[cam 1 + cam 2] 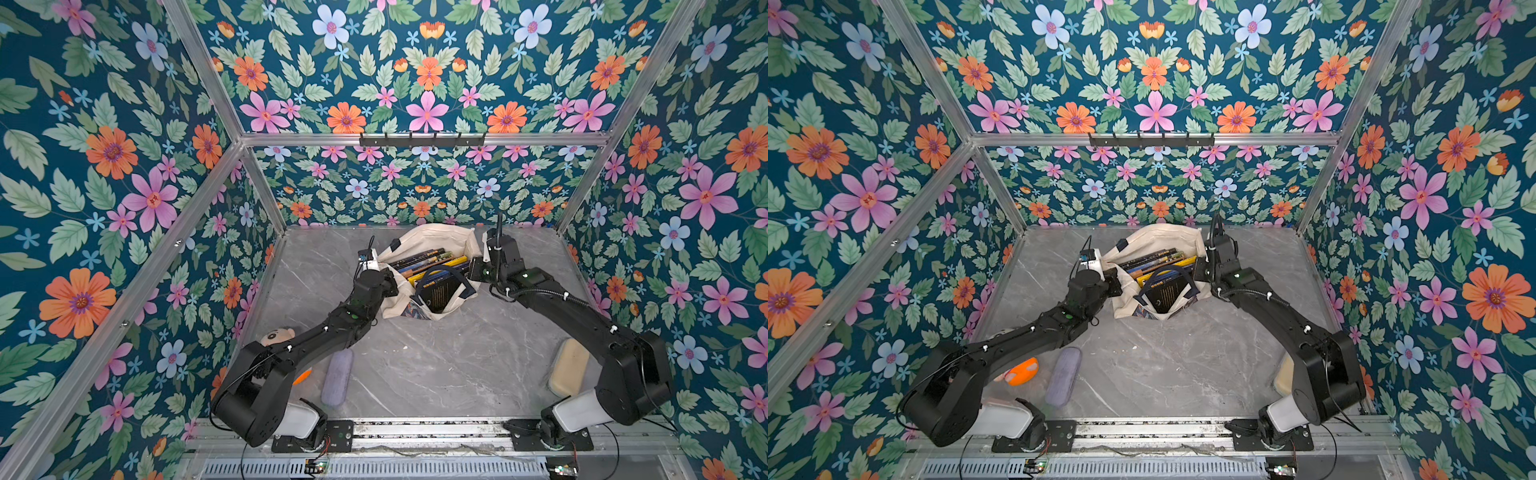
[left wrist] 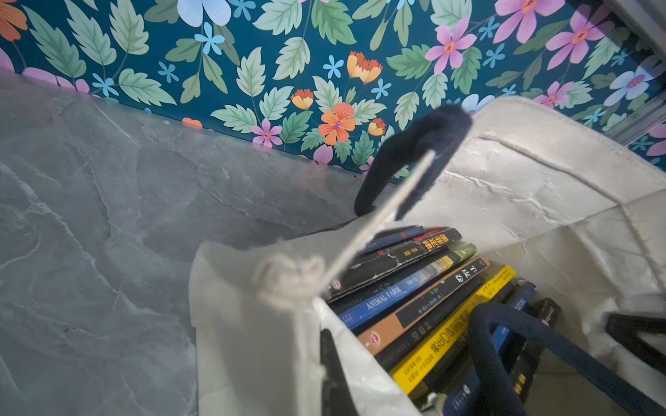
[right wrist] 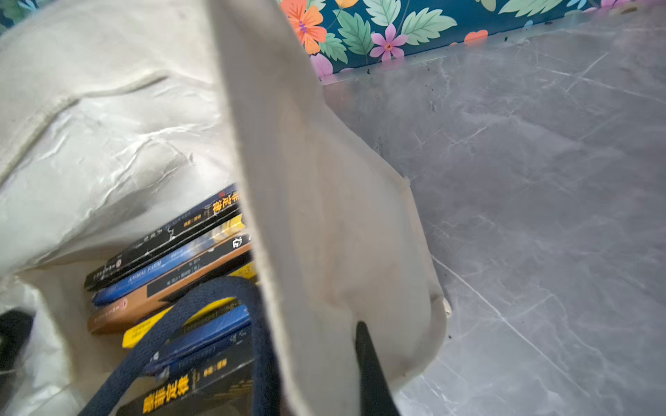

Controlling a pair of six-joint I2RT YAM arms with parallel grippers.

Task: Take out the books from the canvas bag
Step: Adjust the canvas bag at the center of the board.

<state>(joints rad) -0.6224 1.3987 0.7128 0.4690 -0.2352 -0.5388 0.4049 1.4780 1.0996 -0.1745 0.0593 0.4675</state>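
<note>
The canvas bag (image 1: 419, 237) is being held, mouth open, at the back of the table (image 1: 457, 361). Its left rim is being pinched by the closed left gripper (image 1: 390, 284), and its right rim by the closed right gripper (image 1: 474, 270). The books (image 1: 428, 262) are being kept inside the bag, packed on edge, spines up.

The canvas bag (image 1: 419, 237) is coarse woven cloth outside, with a crinkled, faintly shiny lining inside; its handles (image 3: 260, 342) are ribbed matt webbing; the books (image 2: 414, 299) within the bag have glossy paper covers, one black spine cracked and worn; under the bag the table (image 1: 436, 365) looks like smooth veined stone, softly reflective; behind the bag the frame rail (image 1: 291, 139) is brushed bare metal.
</note>
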